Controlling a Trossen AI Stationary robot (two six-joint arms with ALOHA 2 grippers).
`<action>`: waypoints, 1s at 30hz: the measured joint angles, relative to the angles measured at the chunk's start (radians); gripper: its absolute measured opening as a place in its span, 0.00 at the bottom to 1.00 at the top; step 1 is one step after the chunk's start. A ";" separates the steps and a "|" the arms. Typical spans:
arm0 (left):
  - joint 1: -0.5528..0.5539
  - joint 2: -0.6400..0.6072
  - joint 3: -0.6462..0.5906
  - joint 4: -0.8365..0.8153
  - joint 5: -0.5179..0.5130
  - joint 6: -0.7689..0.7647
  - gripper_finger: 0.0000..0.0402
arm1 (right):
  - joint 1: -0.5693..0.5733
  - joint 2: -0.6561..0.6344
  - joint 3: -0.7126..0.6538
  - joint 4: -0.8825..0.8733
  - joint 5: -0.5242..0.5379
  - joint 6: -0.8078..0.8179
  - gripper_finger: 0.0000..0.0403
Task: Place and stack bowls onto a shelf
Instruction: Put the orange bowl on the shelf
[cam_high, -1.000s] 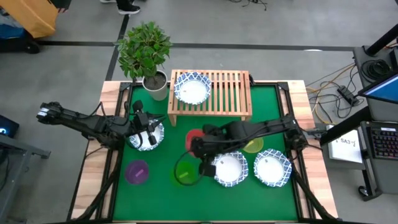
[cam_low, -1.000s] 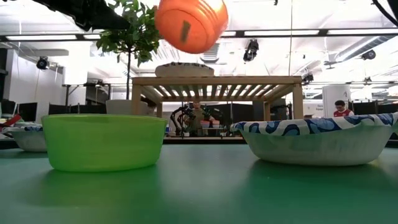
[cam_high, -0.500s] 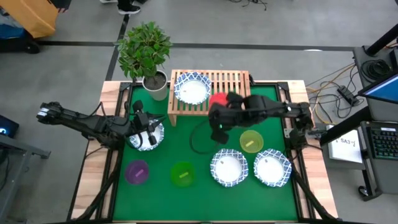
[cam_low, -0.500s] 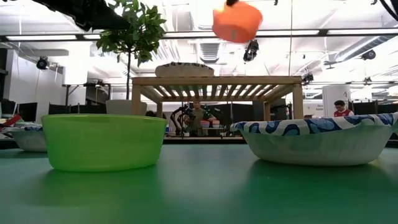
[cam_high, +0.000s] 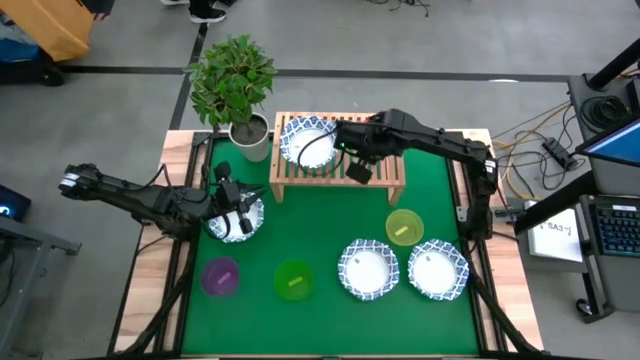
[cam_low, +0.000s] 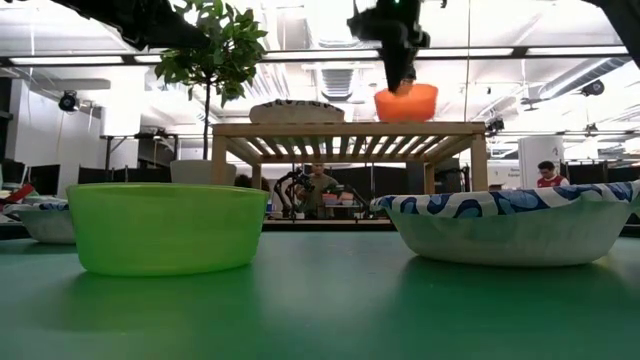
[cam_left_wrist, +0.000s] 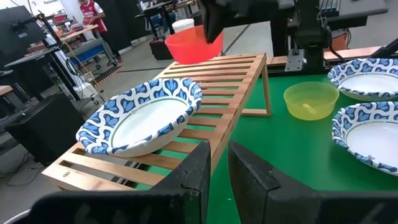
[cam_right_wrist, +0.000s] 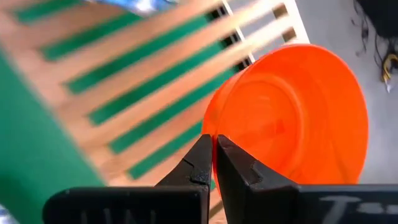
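While the right pincer (cam_low: 398, 62) pinches the rim of the red bowl (cam_low: 406, 102) and holds it just above the slatted top of the shelf (cam_high: 385, 150), beside the white bowl (cam_high: 307, 141) already resting there, the chief risk is the thin rim grip: the fingers (cam_right_wrist: 204, 163) are closed on only a narrow bit of the bowl's edge, so the bowl could pivot or slip as it is lowered and land tilted, or drop over the shelf's edge onto the bench (cam_high: 330, 240). In the low view the bowl sits nearly level, yet whether its base is touching the slats cannot be told; letting go too high could make the light bowl bounce or slide along the slats. A drift sideways could knock it against the white bowl and shove that one toward the shelf's end. The left pincer (cam_high: 240, 212) hovers well above the white bowl by the bench's left side (cam_high: 236, 220), and it holds nothing; if it lifts toward the shelf too soon, the two arms may crowd each other over it. The yellow-green (cam_high: 404, 228), green (cam_high: 294, 280) and purple (cam_high: 220, 276) bowls and two more white bowls (cam_high: 368, 270) wait on the bench.
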 joint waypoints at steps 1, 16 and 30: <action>0.000 0.000 0.000 0.000 0.000 0.000 0.10 | -0.012 0.000 -0.015 0.005 0.000 -0.006 0.02; 0.000 0.000 0.000 0.000 0.000 0.000 0.10 | -0.043 0.000 -0.088 0.140 -0.099 -0.059 0.02; 0.000 0.000 0.000 0.000 0.000 0.000 0.10 | -0.044 0.000 -0.089 0.149 -0.098 -0.029 0.17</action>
